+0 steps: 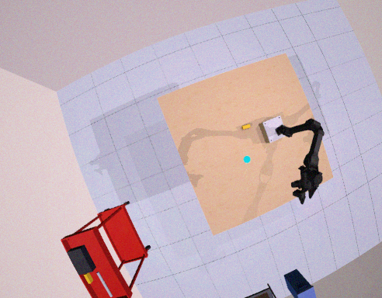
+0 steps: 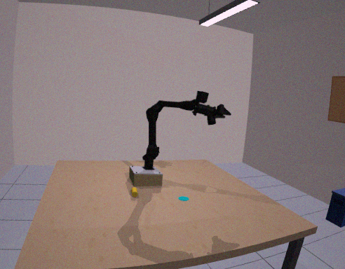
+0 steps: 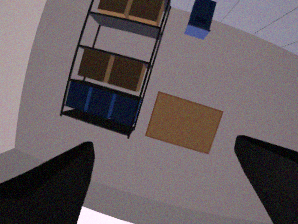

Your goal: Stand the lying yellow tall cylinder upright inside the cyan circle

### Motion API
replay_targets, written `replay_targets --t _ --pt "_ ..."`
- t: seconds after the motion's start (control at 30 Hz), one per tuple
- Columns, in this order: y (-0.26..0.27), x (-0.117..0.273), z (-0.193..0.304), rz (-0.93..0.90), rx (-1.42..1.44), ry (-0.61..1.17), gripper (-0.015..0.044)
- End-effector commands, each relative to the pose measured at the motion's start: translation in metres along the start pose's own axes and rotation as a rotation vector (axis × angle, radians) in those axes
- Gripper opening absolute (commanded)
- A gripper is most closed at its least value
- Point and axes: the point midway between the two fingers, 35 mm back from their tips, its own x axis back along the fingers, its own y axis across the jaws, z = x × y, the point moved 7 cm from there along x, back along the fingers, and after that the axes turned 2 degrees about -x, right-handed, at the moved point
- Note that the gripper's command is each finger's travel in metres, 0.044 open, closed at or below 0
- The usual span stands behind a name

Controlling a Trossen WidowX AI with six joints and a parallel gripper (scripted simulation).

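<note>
Plain beige walls, grey tiled floor, wooden table (image 2: 80,224) filling the lower half of the exterior view. Mounted on a small grey base (image 2: 145,176) near the table's middle: one black arm, raised high and stretched toward the right of that frame.

Gripper (image 2: 224,112) up in the air at centre right, pointing outward and level, away from the table; fingers spread wide in the wrist view, nothing between them, only wall, shelf rack and ceiling light beyond.

Cylinder (image 2: 134,191) lying on the table just left of the base's front corner, well below and well left of the gripper. In the top view, cylinder (image 1: 246,126) just left of the base, long axis running roughly left-right in the frame; gripper (image 1: 301,192) far off at lower right.

Circle (image 2: 183,198) to the right of the cylinder, apart from it, between cylinder and gripper across the frame.

Next move, likely: swing back and down over the cylinder, jaws set across its long axis.
</note>
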Motion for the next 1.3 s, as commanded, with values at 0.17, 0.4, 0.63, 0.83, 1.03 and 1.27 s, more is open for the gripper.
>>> replay_targets --t 0.17,0.4,0.63,0.83,1.03,1.27 --pt "0.024 0.008 -0.025 -0.071 0.109 -0.093 0.0309" --pt "0.071 0.039 -0.080 -0.170 0.332 -0.326 0.0309" --pt "0.108 0.082 -0.134 -0.187 0.522 -0.579 0.0309" --pt "0.127 0.122 -0.175 -0.121 0.671 -0.791 0.0309" --pt "0.137 0.166 -0.213 0.010 0.792 -0.980 0.0309" --pt "0.137 0.220 -0.253 0.234 0.895 -1.146 0.0309"
